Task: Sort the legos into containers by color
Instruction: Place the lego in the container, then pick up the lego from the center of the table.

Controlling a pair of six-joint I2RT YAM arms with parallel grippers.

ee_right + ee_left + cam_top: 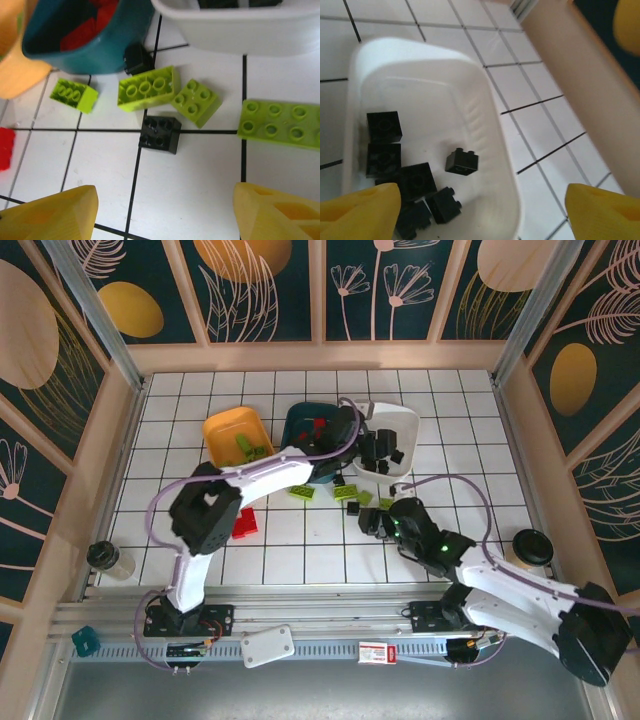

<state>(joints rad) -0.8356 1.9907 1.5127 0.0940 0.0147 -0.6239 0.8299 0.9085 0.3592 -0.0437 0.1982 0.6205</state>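
Six black legos [462,162] show in the white tray [490,130]; left jaws hang wide open, empty, above it. Four lime legos [148,88] and two more black legos [160,134] lie on the bench [200,165] below the right jaws, parted, gripping nothing.

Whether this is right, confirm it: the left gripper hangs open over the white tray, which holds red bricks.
Not right. The bricks in the white tray are black, not red; the left wrist view shows it. The rest stands: the left gripper hangs open over that tray.
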